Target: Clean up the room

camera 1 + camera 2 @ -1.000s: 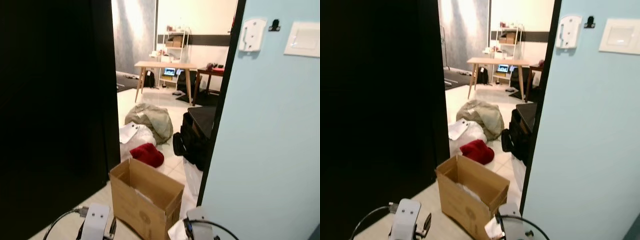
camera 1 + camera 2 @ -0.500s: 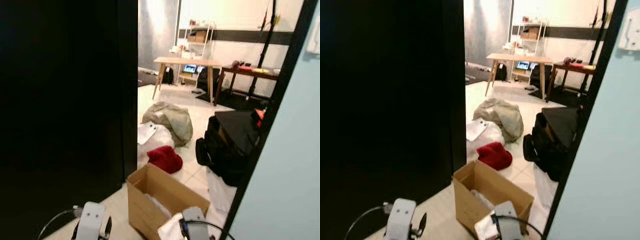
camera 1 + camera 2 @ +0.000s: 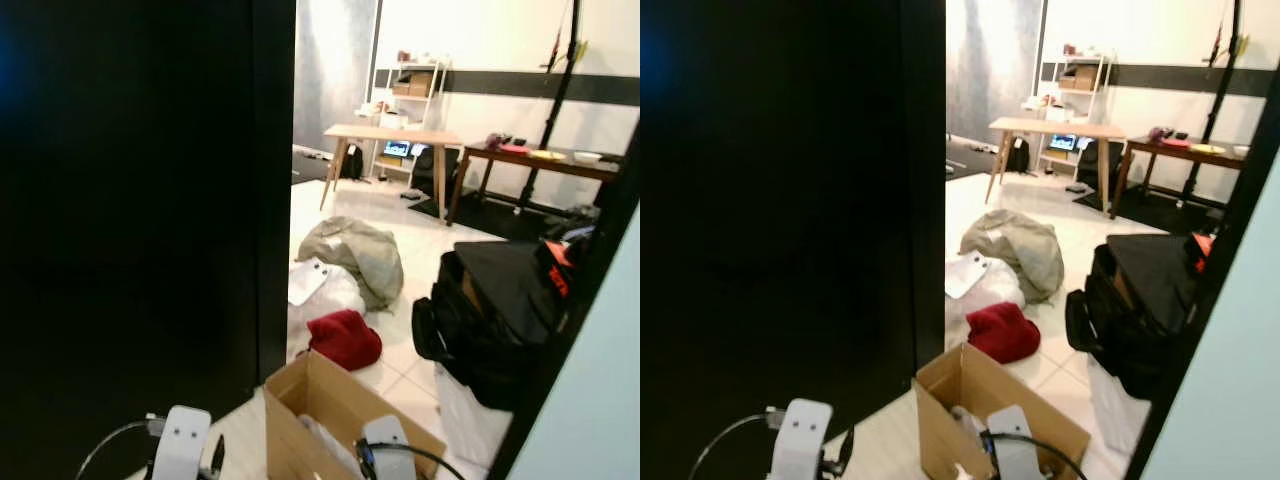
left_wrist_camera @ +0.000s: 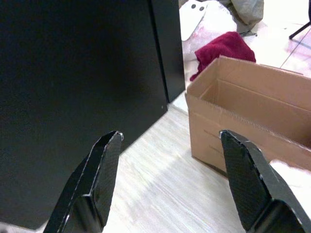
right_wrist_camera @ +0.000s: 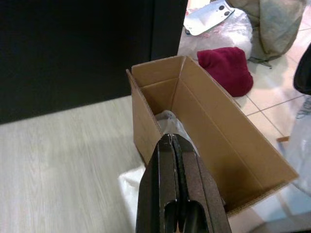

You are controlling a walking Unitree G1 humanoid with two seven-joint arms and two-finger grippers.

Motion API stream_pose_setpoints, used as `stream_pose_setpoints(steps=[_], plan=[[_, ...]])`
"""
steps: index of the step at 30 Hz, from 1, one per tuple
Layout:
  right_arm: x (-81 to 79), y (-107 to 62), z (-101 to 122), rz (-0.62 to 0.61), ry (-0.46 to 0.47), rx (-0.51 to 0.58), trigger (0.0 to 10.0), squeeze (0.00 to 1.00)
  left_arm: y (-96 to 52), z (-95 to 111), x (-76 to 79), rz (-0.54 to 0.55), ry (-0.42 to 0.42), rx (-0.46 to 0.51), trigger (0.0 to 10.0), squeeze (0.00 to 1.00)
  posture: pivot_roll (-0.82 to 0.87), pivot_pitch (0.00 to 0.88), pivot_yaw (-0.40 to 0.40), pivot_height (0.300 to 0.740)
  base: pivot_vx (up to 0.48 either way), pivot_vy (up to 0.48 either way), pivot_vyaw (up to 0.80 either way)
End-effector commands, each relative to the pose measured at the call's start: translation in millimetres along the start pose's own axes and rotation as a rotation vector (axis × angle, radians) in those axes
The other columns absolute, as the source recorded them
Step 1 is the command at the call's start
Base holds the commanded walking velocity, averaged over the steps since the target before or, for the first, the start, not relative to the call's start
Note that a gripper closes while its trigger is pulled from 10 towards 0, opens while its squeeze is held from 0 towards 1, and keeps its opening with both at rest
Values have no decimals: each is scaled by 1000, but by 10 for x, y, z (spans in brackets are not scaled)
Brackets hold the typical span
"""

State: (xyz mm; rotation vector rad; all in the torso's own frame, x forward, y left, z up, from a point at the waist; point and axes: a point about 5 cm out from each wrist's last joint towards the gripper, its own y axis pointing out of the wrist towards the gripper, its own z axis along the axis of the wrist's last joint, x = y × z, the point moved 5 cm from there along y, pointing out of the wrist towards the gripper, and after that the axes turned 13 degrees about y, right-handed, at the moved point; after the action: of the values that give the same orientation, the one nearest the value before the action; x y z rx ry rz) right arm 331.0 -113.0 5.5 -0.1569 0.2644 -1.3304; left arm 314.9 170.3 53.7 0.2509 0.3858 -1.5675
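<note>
Doorway clean-up, gathering step: open cardboard box (image 5: 209, 131) near, right gripper (image 5: 176, 145) pressed together above it, left gripper (image 4: 170, 145) spread. Next target probably the red cloth (image 3: 343, 338) just beyond.

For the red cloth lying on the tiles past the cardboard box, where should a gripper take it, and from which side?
Probably at the top of the mound, coming straight down. The red cloth lies bunched in a soft heap on the tile floor, so its raised folds give the fingers something to pinch. The cardboard box stands on the robot's side of it, so a low approach looks blocked. The left gripper is open.
</note>
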Motion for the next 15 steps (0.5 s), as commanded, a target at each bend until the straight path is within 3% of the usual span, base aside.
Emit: stream_pose_setpoints(steps=[1, 15], plan=[[20, -23, -85, -16, 6, -28, 10000, 0, 11, -19, 29, -25, 12, -8, 10000, 0, 84, 33, 8, 740, 311, 0, 0], [83, -71, -110, -46, 23, -21, 10000, 0, 75, 52, 120, -71, 14, 12, 10000, 0, 65, 26, 20, 740, 301, 0, 0]])
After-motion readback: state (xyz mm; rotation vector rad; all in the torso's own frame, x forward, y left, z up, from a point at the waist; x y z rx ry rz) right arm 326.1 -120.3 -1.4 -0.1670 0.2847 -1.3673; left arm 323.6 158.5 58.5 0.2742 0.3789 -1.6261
